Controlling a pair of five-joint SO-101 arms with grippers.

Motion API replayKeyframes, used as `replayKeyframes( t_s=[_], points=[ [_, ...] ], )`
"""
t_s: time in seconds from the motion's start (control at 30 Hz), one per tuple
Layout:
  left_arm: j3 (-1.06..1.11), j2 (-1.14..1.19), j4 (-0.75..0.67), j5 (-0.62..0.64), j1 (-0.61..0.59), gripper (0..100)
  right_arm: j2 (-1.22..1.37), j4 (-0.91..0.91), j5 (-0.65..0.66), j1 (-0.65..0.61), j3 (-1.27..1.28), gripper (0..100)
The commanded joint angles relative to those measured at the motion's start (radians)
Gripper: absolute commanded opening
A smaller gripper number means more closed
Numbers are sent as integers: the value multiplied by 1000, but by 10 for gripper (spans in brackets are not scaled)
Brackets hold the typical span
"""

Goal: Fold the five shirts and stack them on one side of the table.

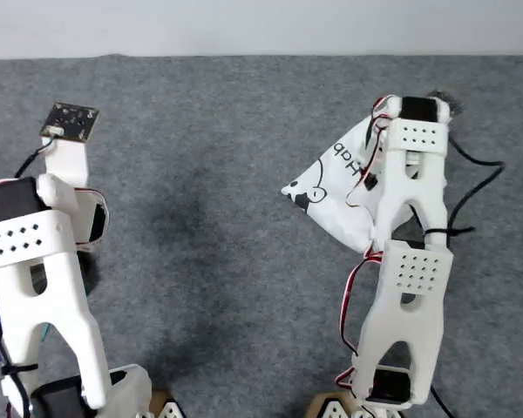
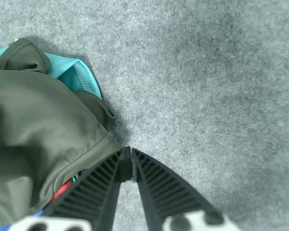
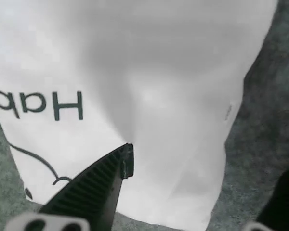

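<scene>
The right gripper (image 3: 207, 173) is hovering over the white shirt (image 3: 159, 72), which is lying bunched on that arm's side of the grey table (image 1: 209, 131). Its jaws are spread wide, gripping nothing, with one fingertip seemingly denting the cloth. The left gripper (image 2: 131, 161) is sitting closed and empty just beside a dark shirt (image 2: 38, 120) overlying a teal shirt (image 2: 79, 74). Folding the white shirt appears to be in hand, and the next move is calling for pinching an edge and spreading it flat.

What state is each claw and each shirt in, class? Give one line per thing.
Left claw: shut, holding nothing, beside the dark green shirt.
Right claw: open, over the white shirt.
White shirt: rumpled, not neatly folded.
Dark green shirt: crumpled, heaped on top of the teal shirt.
Teal shirt: mostly covered, with one edge showing.
</scene>
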Motion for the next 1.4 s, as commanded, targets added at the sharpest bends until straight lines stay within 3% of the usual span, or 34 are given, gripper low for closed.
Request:
replayKeyframes(
  t_s=[0.0,0.23,0.37,0.47,0.67,0.87,1.0,1.1,1.37],
  points=[
    [25,-23,-41,-11,11,5,-4,-10,-15,-15,-6,449],
    [51,-23,-75,-9,12,5,194,-180,-9,-15,-6,449],
    [51,-23,-81,-9,12,5,242,-189,-12,-16,-40,445],
    [51,-23,-81,-9,12,5,259,-182,-8,-16,-69,347],
    [51,-23,-80,-9,12,5,262,-179,72,-16,-78,13],
    [51,-23,-78,-9,12,5,262,-96,112,-7,-121,9],
    [51,-25,-75,-9,12,5,262,48,255,7,-290,8],
    [50,-29,-74,-9,12,5,236,44,371,71,-347,8],
    [47,-31,-74,-9,12,5,38,44,657,262,-232,8]
  ],
)
